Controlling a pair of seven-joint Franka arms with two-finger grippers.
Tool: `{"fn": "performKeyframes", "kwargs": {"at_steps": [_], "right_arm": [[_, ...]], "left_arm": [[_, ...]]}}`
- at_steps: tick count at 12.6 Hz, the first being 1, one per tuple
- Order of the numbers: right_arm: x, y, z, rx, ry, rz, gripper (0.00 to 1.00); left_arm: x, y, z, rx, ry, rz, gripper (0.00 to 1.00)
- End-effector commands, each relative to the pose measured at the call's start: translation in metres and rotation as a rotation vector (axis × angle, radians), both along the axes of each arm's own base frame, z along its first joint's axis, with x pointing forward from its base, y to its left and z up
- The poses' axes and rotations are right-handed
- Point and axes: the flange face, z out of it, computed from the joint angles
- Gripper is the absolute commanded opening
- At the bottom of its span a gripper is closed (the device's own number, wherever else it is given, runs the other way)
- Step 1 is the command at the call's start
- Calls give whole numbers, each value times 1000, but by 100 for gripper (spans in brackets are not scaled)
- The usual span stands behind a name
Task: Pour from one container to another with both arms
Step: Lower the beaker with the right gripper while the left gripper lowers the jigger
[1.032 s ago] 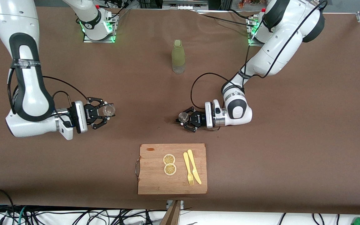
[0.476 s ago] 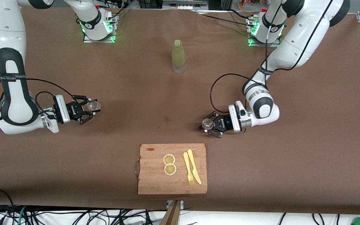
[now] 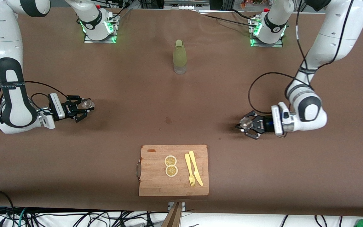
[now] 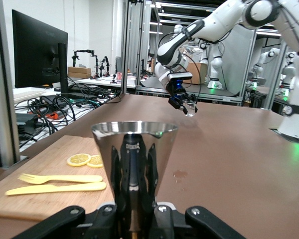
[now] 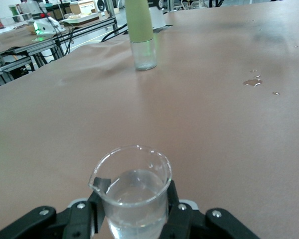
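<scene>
My left gripper (image 3: 244,125) is shut on a shiny metal cone-shaped cup (image 3: 246,123), held upright low over the brown table toward the left arm's end. In the left wrist view the cup (image 4: 134,149) stands straight up between the black fingers (image 4: 112,174). My right gripper (image 3: 86,107) is shut on a small clear glass beaker (image 3: 87,102), low over the table toward the right arm's end. The beaker (image 5: 134,191) is upright, spouted, and holds clear liquid about halfway up. The two containers are far apart.
A pale green bottle (image 3: 180,56) stands mid-table near the bases. A wooden cutting board (image 3: 156,184) near the front edge carries two lemon slices (image 3: 170,165) and a yellow fork and knife (image 3: 193,171). A small wet spot (image 3: 168,120) marks the cloth above the board.
Both arms have swung outward from the table's middle, each toward its own end, carrying their containers apart. Both grips stayed shut.
</scene>
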Motion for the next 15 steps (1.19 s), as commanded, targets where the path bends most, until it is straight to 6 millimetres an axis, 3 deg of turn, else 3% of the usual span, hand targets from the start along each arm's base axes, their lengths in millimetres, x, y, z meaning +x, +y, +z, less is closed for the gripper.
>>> {"fn": "performKeyframes", "kwargs": {"at_steps": [1,5,8,10,12,13,14,15], "right_arm": [[-4,-17,-17,-4,-34,10,14],[-8,-31,-39,-24,-47,15,15],[-5,-34,-43,-43,-63,5,15],[-4,-35,-43,-47,-68,3,19],[-4,-36,-45,-51,-66,0,41],[-5,-37,-46,-54,-64,-1,87],[-5,-41,-45,-61,-64,-5,100],[-7,-44,-45,-65,-60,-8,100]], "left_arm": [[-12,42,21,21,0,-50,0],[-31,131,21,34,29,-56,0],[-42,184,26,47,35,-39,0],[-47,209,27,49,33,-8,0],[-54,228,26,51,41,9,0],[-56,234,24,52,40,17,0],[-58,241,20,52,34,27,0],[-60,243,10,44,15,30,0]]}}
